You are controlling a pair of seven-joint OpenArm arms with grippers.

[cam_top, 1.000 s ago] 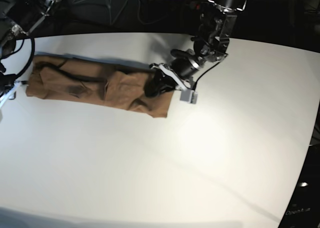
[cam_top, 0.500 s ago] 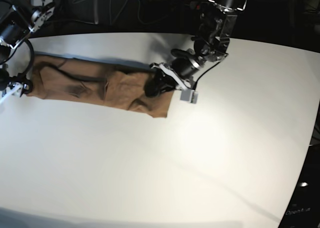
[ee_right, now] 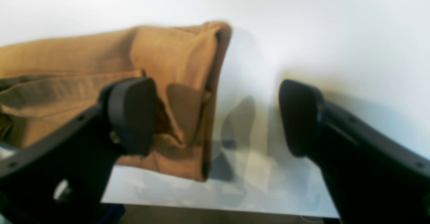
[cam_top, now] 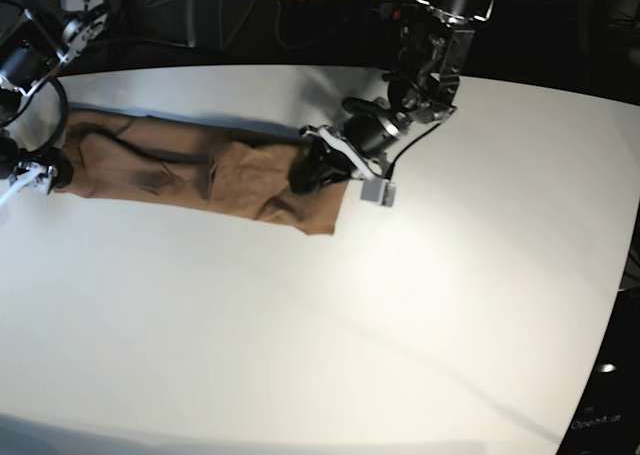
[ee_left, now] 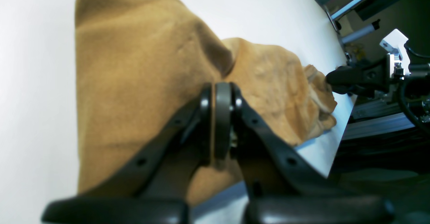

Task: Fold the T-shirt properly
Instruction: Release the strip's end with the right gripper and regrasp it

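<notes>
Since the T-shirt (cam_top: 195,175) already lies as a long narrow band across the far left part of the white counter (cam_top: 400,305), the lengthwise folds look done — what seems left is doubling that band end over end and smoothing its rumpled middle. The cloth is creased and bunched near its right end, so the fold is not yet tidy.

The left gripper (ee_left: 216,116) is bent low over the band's right end, its jaws pressed together; the wrist view shows them meeting right against the fabric, though whether any cloth is pinched between them cannot be told. The right gripper (ee_right: 215,116) sits at the band's left end near the counter's edge, jaws spread wide — one fingertip (ee_right: 132,113) over the cloth, the other over bare counter — and holding nothing.
</notes>
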